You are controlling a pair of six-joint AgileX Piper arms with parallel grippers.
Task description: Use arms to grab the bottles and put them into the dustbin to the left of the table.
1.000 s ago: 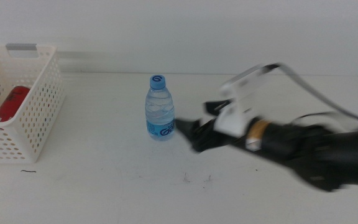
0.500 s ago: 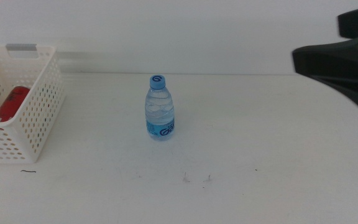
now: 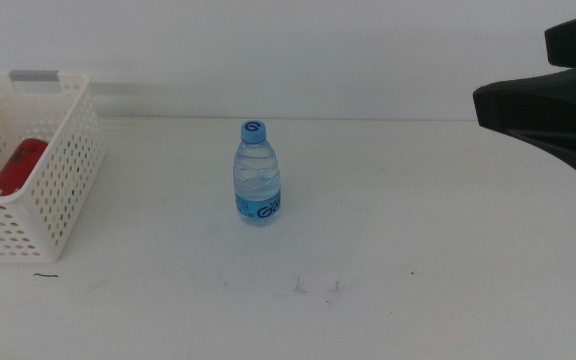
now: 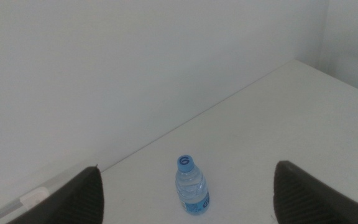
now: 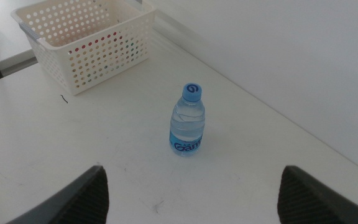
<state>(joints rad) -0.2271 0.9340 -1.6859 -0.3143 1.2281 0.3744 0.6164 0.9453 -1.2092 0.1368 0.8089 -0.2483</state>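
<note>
A clear water bottle [image 3: 257,175] with a blue cap stands upright near the middle of the white table [image 3: 438,230]. A red can [image 3: 16,167] lies inside the white perforated dustbin [image 3: 63,190] at the table's left end. My right arm [image 3: 553,110] is a dark blurred shape raised at the upper right, far from the bottle. In the right wrist view my right gripper [image 5: 192,168] is open and holds nothing, with the bottle [image 5: 188,121] and dustbin [image 5: 86,40] beyond it. My left gripper [image 4: 186,168] is open high above the bottle [image 4: 191,186]. The left arm is out of the middle view.
A white wall [image 3: 288,50] runs along the table's far edge. A few small dark specks [image 3: 316,287] mark the tabletop in front of the bottle. The dustbin's grey handle strip [image 3: 36,75] faces the wall.
One second ago my right gripper was low, just right of the bottle. It has since pulled back up and to the right. The bottle has not moved.
</note>
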